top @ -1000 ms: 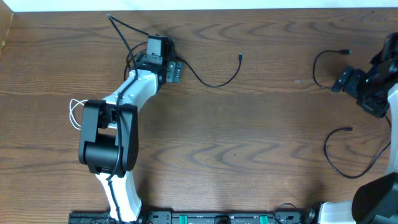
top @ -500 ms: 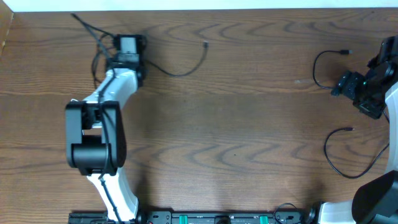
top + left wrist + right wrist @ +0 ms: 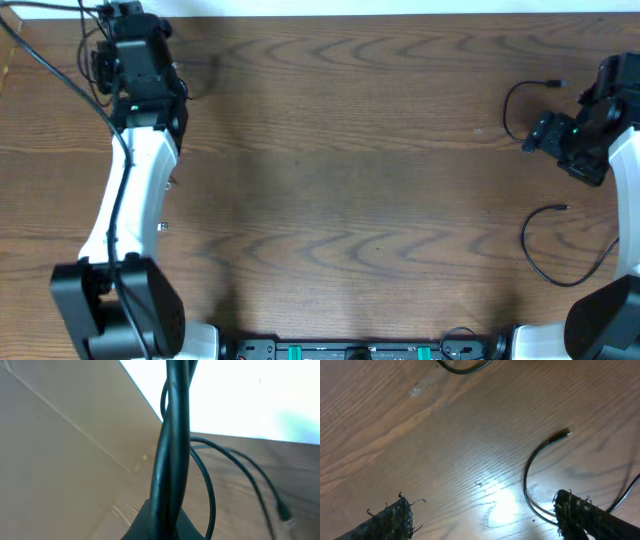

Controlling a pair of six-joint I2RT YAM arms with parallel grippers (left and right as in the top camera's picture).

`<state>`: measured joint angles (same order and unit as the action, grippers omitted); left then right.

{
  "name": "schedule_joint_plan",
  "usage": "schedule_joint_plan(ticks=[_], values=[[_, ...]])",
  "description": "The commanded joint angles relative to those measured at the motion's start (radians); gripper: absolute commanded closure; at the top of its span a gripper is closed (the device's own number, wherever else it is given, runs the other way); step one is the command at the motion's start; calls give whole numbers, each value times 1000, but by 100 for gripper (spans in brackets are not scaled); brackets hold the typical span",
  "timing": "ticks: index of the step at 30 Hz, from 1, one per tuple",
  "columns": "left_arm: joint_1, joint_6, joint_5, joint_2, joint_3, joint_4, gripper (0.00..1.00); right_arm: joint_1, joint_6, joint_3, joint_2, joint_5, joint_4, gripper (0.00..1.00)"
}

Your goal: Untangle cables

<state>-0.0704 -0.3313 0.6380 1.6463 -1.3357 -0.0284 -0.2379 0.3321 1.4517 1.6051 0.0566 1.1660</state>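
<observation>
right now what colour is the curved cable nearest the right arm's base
Black; the cable shows best in the overhead view.

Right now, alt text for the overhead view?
Left gripper is at the far left corner of the table, shut on a black cable. Right gripper hangs open near the right edge, with a black loop beside it and a second loop lying nearer the base.

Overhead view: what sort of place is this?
Probably a robotics lab bench: a wood-grain table, a left arm and right arm based at its near edge, and loose black cables laid out for handling.
</observation>
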Motion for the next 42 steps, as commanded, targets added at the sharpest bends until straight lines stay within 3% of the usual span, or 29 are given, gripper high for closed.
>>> schedule_joint_plan(ticks=[1,7,11,16,17,20,21,27,31,37,42], values=[[5,-161,-37,3,-11,8,92,18,4,-3,-13,3,0,12],[34,-153,-330,14,-11,193,92,31,4,-3,-13,3,-3,12],[59,39,-415,60,-11,232,92,30,4,-3,-13,3,-3,12],[72,135,-508,152,-10,233,90,31,4,-3,-13,3,-2,12],[72,140,-507,169,-10,233,85,30,4,-3,-13,3,-1,12],[72,143,-506,208,-10,251,51,30,3,-3,-13,3,0,11],[72,143,-488,211,-10,267,44,30,3,-3,-13,3,-1,11],[72,166,-357,146,-11,303,28,31,4,-3,-13,3,-2,8],[72,199,-430,44,-11,359,5,30,4,-3,-13,3,-3,1],[72,202,-794,-70,-11,442,2,30,4,-3,-13,3,-3,1],[75,382,-1126,-75,-10,444,1,29,3,-3,-13,45,-2,1]])
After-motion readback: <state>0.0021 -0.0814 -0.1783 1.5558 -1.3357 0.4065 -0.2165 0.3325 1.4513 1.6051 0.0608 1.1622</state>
